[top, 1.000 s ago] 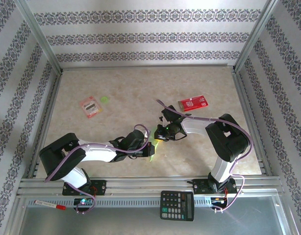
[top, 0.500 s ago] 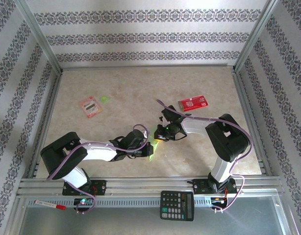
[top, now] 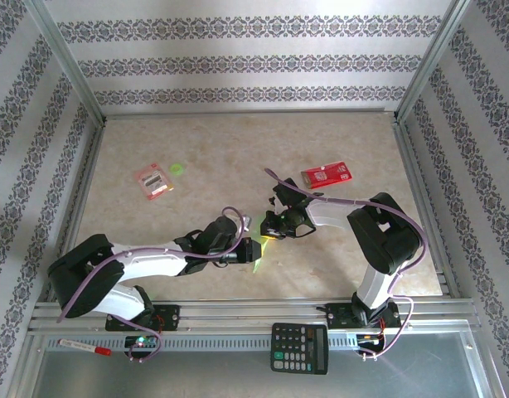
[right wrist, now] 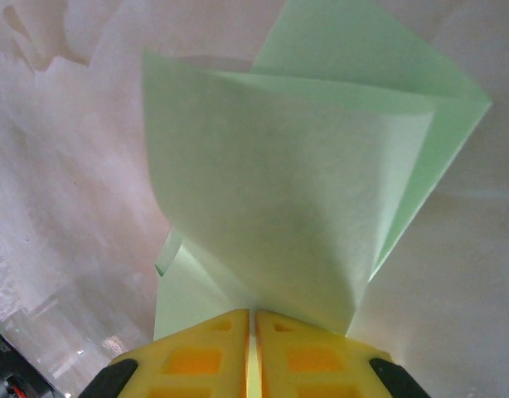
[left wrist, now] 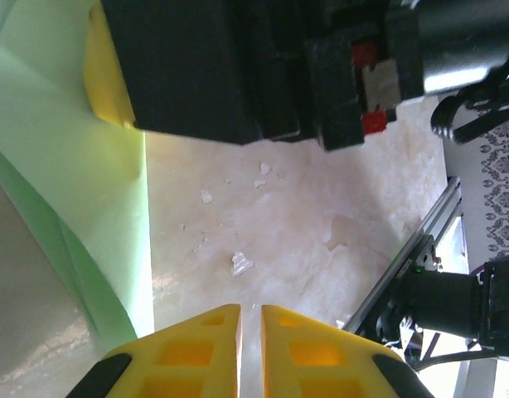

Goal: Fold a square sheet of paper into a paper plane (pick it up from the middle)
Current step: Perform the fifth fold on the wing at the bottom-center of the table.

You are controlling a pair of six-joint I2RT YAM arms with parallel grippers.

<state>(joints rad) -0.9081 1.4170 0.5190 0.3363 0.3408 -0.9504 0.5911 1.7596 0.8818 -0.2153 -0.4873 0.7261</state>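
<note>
While the right claw [right wrist: 251, 325] pinches the folded square sheet of paper [right wrist: 296, 199], the left claw [left wrist: 250, 319] — nearly closed — holds nothing.

Table: a pale marbled tabletop [top: 213, 149] inside a metal frame.
Landmark: the red-and-white packet [top: 325, 174] lay flat toward the far right.
Left of the packet: a pink-red card [top: 152, 181], well apart from it.
Just beside the card: a tiny green disc [top: 177, 168].
Surface marks: white flecks [left wrist: 238, 263] on the marble.

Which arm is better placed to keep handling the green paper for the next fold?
Right, probably. Its tool is clamped on the folded sheet of paper. The left tool sits nearly closed beside the sheet, with nothing between its fingers.
</note>
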